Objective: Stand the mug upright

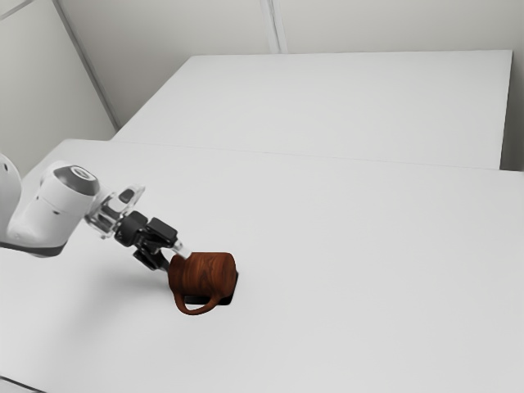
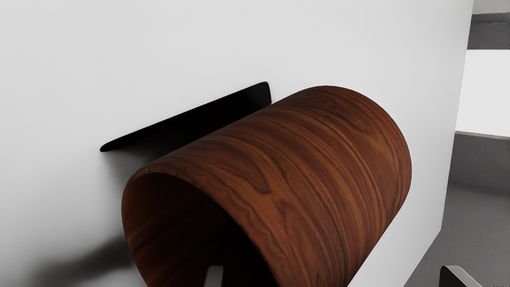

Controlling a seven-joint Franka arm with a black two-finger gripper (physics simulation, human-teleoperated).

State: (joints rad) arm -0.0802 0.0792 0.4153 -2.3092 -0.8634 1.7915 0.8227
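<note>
One cyl. wood-grain mug lies sideways w/ curved handle.

Wood-grain mug, one: reddish brown with darker streaks, round straight-sided body, thin rim, interior in deep shade. Single looped handle, same finish, on the side nearest the exterior camera. Pose: tipped on its side, not upright; mouth toward the exterior view's left, base toward its right. Location: white table.

Behind the white table are a flat white surface and pale walls.
</note>
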